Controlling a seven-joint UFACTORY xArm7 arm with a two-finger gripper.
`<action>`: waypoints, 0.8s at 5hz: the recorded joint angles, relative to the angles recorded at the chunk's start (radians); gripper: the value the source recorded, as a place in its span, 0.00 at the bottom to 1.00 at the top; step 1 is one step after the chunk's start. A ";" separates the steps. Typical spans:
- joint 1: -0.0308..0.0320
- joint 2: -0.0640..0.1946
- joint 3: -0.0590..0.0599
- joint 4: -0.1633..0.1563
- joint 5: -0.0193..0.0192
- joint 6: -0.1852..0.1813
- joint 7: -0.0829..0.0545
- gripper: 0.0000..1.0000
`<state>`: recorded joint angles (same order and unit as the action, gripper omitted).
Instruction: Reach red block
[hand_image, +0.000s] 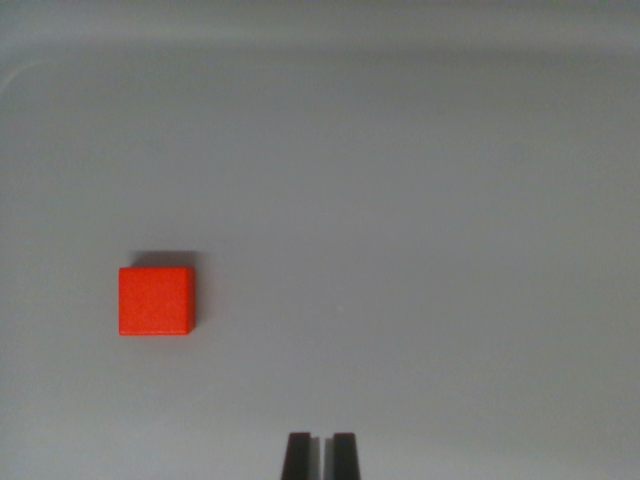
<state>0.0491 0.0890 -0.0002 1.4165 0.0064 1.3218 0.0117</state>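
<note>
Nearest to the camera, at the bottom edge of the wrist view, 2 dark fingers (298, 455) of the gripper (322, 455) stand side by side. Only a narrow gap is between them, and they hold nothing. Further away, toward the wrist view's left, the red block (156, 300) lies flat on the grey tabletop (420, 220). It is well apart from the fingers and touches nothing else. A soft shadow shows just behind its far edge. Beyond the block, the tabletop continues plain and grey up to a paler band at the far edge.
</note>
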 joint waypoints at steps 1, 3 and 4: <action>0.0000 0.000 0.000 0.000 0.0000 0.000 0.000 0.00; 0.0080 0.024 0.006 -0.019 -0.0016 -0.044 0.004 0.00; 0.0164 0.049 0.012 -0.039 -0.0032 -0.091 0.008 0.00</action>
<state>0.0655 0.1378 0.0120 1.3771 0.0031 1.2311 0.0193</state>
